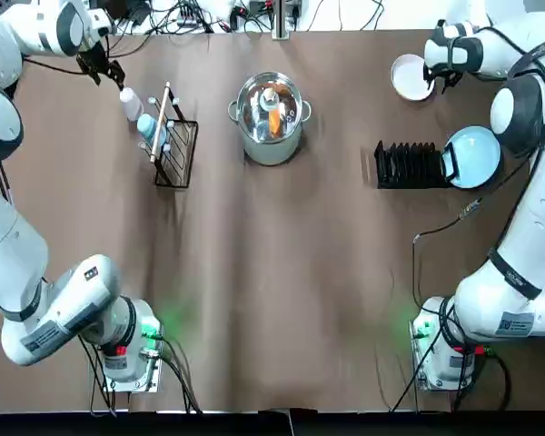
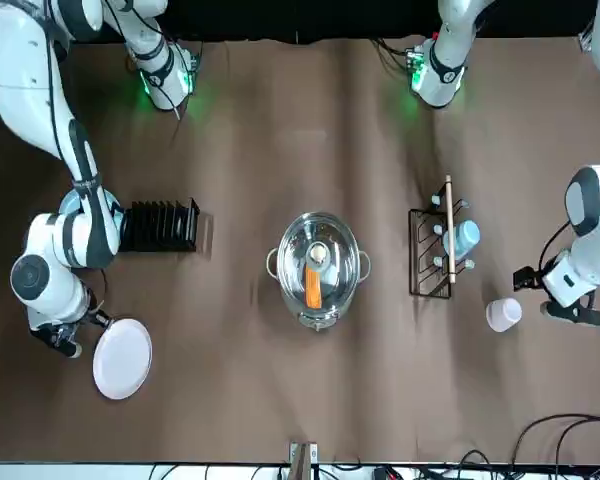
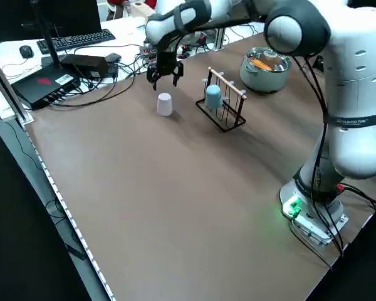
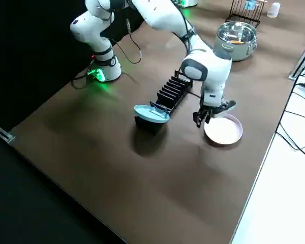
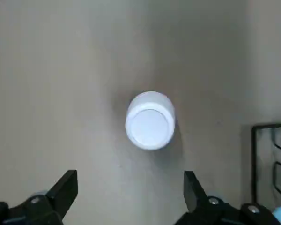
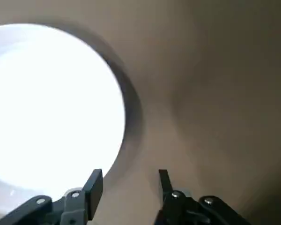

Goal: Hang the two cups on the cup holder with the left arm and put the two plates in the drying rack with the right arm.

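From above, with the table as a clock, shows at ten o'clock a light blue cup (image 1: 151, 127) on the cup holder (image 1: 193, 150), with a white cup (image 1: 131, 104) mouth-down just beside. Has the left gripper (image 1: 110, 74) near that white cup, fingers apart. At two, shows a light blue plate (image 1: 475, 156) in the outer end of the drying rack (image 1: 407, 166); between one and two, a white plate (image 1: 410, 78) flat on the table (image 1: 282, 300), with the right gripper (image 6: 131, 176) near its rim, fingers apart. Includes a lidded steel pot (image 1: 271, 123) at twelve.

Left wrist view crops the cup holder (image 5: 254, 164); right wrist view, the white plate (image 6: 56, 112).
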